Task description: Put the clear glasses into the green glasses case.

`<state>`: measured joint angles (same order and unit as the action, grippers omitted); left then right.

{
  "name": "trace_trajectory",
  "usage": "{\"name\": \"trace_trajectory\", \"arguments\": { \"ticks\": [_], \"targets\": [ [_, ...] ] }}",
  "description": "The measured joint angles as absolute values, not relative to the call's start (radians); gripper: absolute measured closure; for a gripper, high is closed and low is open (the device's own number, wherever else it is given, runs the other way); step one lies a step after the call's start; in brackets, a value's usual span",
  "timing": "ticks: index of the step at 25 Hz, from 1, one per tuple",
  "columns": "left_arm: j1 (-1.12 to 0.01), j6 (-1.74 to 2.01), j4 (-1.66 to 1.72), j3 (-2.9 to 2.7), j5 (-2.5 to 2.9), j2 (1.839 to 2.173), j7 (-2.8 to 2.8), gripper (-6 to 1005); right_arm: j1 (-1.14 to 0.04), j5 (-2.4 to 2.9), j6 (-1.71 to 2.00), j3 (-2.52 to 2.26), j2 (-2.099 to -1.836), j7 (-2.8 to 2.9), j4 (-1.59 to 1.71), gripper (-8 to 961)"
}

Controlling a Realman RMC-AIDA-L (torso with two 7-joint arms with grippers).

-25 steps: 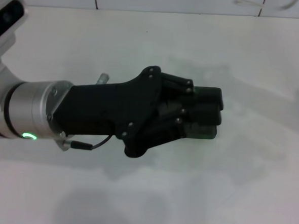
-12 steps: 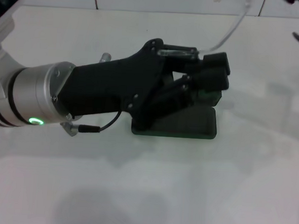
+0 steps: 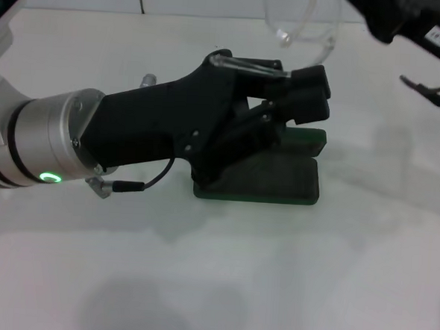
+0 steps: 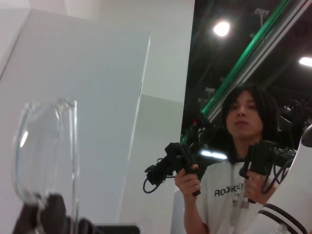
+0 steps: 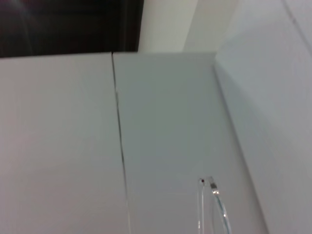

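The left claw (image 3: 303, 84) reaches over the open green case (image 3: 279, 180) on the white table (image 3: 198, 283), its fingers closed on the clear glasses. The right claw's fingertips are out of sight; only its black body and arm (image 3: 408, 19) show at the top right. The clear glasses (image 3: 299, 24) hang in the air above and behind the case, apparently carried by both claws. They look light, thin, slippery and easily flexed; the sturdier frame near a hinge seems the safest hold.
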<state>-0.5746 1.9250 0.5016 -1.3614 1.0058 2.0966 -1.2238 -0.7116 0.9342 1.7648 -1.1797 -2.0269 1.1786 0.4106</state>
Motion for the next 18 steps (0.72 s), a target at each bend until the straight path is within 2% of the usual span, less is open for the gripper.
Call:
{"name": "trace_trajectory", "arguments": {
  "ticks": [18],
  "targets": [
    [-0.570,1.870,0.499,-1.359,0.973,2.092,-1.221,852,-0.692,0.978,1.736,-1.287,-2.023,1.102,0.417,882]
  ]
}}
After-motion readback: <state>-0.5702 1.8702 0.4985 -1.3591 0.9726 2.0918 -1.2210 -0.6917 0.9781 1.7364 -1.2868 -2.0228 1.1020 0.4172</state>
